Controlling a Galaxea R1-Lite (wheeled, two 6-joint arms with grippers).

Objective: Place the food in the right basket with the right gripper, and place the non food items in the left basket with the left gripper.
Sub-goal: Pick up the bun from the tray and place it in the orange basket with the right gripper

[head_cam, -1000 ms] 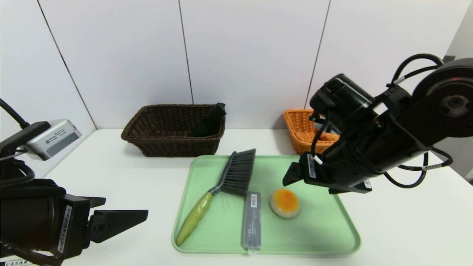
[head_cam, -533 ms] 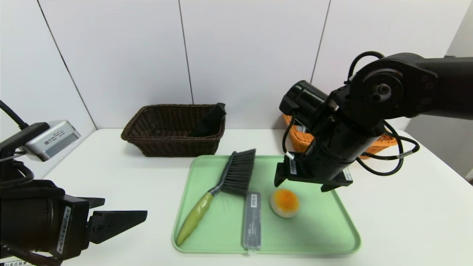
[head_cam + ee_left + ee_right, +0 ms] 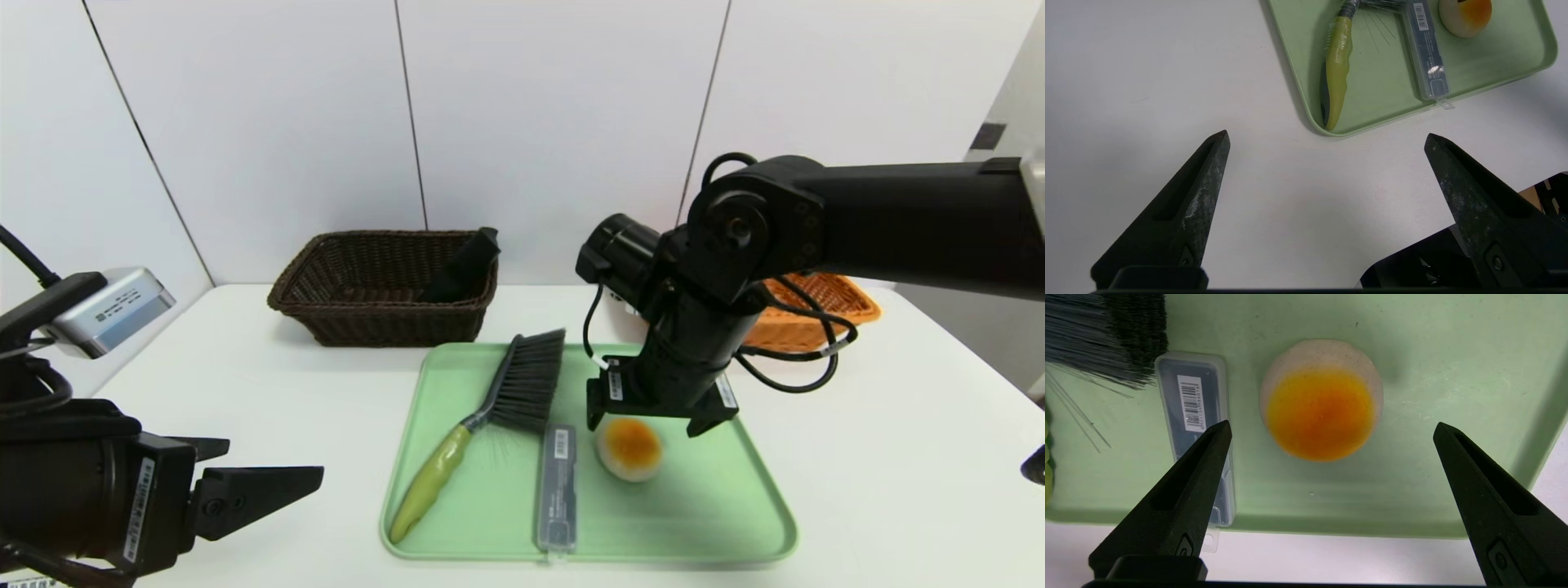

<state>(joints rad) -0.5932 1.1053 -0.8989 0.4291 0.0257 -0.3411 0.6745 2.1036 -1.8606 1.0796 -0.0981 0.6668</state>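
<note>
Brush (image 3: 490,420) (handle frontmost) left of bun (image 3: 629,449) on tray (image 3: 678,523); case (image 3: 558,487) between.

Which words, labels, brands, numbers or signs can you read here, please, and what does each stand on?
Barcode sticker on the grey case: bars plain, digits beneath too small to read surely.
Print lower on the case: too small.
White labels on the left gripper and right gripper: too small.
No word reads clearly.

So the orange-topped bun (image 3: 629,449) sits on the green tray beside the grey translucent barcode case (image 3: 558,487); the green-handled brush (image 3: 490,416) lies slantwise there too (grey bristles up top). Black pouch (image 3: 462,265) leans inside the dark brown wicker basket (image 3: 392,324). Orange wicker basket's (image 3: 804,318) partly hidden.
</note>
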